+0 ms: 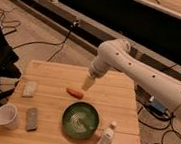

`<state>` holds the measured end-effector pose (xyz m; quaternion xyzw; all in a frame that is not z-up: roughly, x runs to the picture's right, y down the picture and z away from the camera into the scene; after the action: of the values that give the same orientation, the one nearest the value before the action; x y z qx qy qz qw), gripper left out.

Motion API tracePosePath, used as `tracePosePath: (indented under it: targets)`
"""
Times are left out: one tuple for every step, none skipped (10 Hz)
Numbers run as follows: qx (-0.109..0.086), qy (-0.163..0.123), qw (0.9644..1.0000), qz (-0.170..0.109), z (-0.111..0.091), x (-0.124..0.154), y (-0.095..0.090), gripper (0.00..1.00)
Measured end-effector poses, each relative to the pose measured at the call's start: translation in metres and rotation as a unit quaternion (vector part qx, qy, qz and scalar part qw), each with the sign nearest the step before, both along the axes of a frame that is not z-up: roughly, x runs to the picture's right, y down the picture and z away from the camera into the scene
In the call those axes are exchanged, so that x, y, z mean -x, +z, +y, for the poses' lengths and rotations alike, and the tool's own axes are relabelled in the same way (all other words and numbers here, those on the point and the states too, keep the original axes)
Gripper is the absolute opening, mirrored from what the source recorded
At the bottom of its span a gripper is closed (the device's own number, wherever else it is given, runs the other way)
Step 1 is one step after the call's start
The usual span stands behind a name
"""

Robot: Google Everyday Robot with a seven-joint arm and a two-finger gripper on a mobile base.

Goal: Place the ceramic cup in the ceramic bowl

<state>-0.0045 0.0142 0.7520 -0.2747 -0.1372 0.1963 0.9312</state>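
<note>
We are only starting the reach: the gripper (89,82), empty with fingers apart, is hovering over the surface (115,98) beside an orange object (74,92), while the ceramic cup (6,115) is standing at a corner, well apart from the ceramic bowl (67,114), awaiting our descent.

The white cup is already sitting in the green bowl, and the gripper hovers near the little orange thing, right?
Not quite. The camera view shows the ceramic cup standing on the table, well apart from the ceramic bowl. The gripper does hover near the orange thing.
</note>
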Motion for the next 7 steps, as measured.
tracePosePath:
  targets:
    - [0.000, 0.004, 0.9998, -0.017, -0.004, 0.017, -0.001, 0.80]
    - [-0.003, 0.003, 0.9996, -0.029, -0.007, 0.027, -0.003, 0.80]
    - [-0.008, 0.000, 0.9988, -0.048, -0.011, 0.043, -0.007, 0.80]
    - [-0.016, -0.003, 0.9972, -0.074, -0.016, 0.063, -0.014, 0.80]
    - [-0.025, -0.005, 0.9950, -0.096, -0.020, 0.081, -0.021, 0.80]
    - [-0.035, -0.010, 0.9925, -0.117, -0.023, 0.098, -0.030, 0.80]
    - [-0.044, -0.017, 0.9897, -0.135, -0.024, 0.114, -0.037, 0.80]
